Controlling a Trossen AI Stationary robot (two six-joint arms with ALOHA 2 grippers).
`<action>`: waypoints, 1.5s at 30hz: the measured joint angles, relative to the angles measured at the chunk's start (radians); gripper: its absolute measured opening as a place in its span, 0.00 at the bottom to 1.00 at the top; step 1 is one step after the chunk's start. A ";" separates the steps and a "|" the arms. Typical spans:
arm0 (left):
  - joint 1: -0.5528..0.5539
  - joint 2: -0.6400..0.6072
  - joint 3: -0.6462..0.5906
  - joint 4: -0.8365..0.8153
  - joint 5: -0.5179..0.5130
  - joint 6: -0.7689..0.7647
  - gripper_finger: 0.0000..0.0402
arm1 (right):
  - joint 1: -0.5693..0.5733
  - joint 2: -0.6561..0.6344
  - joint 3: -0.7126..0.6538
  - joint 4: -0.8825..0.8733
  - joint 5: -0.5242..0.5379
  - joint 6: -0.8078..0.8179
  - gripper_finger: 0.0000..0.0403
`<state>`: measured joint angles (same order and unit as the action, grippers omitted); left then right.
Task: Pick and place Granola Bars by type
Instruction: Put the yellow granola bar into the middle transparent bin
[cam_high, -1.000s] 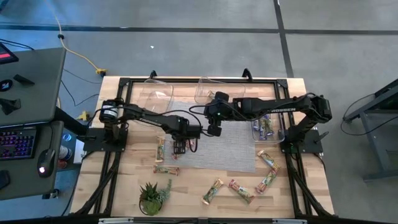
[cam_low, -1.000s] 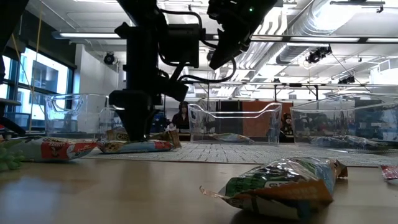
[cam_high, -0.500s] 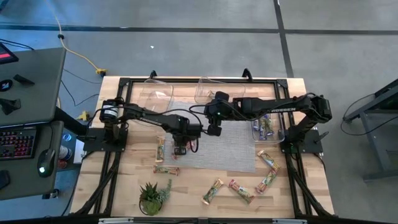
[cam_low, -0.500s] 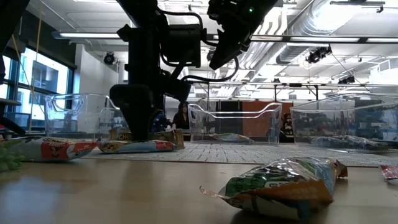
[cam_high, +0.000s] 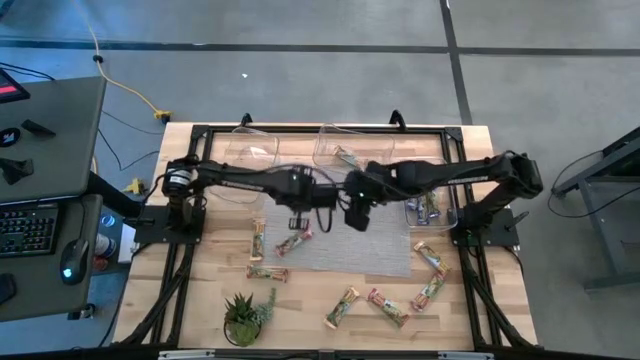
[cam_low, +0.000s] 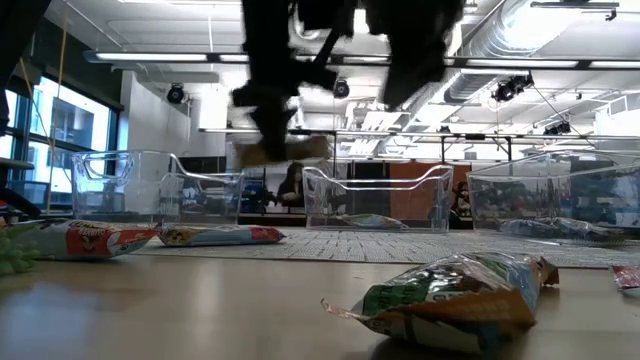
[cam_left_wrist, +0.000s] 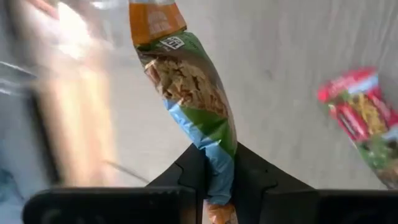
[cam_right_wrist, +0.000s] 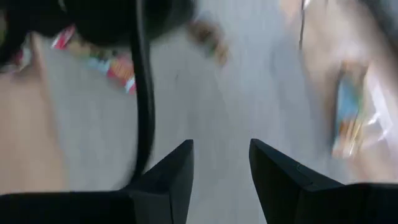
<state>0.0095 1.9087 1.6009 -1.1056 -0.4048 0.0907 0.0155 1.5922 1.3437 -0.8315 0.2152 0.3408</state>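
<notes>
Green-orange granola bar (cam_left_wrist: 198, 102) clamped by one end in the left gripper (cam_left_wrist: 217, 177), held up off the grey mat (cam_high: 375, 235) near the clear tubs (cam_high: 340, 148), right gripper (cam_right_wrist: 221, 163) spread open and empty just beside it

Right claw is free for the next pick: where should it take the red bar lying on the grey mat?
Across the narrow middle of the red bar, from straight above. It lies flat and diagonal on the grey mat, apart from other bars, so turn the open right claw until its fingers straddle the long sides. The left claw holds a green-orange bar.
</notes>
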 joint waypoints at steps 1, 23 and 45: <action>0.010 0.000 0.038 0.001 -0.035 0.018 0.13 | 0.017 -0.002 0.000 -0.047 -0.013 0.058 0.35; 0.164 0.177 0.151 0.586 -0.024 0.463 0.14 | 0.178 0.009 -0.010 -0.504 0.448 0.905 0.35; 0.337 0.162 0.146 0.704 0.048 0.349 0.14 | -0.161 -0.110 -0.005 -0.379 0.569 0.525 0.35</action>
<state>0.3469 2.0708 1.7473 -0.4015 -0.3573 0.4401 -0.1455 1.4818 1.3384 -1.2108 0.7846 0.8657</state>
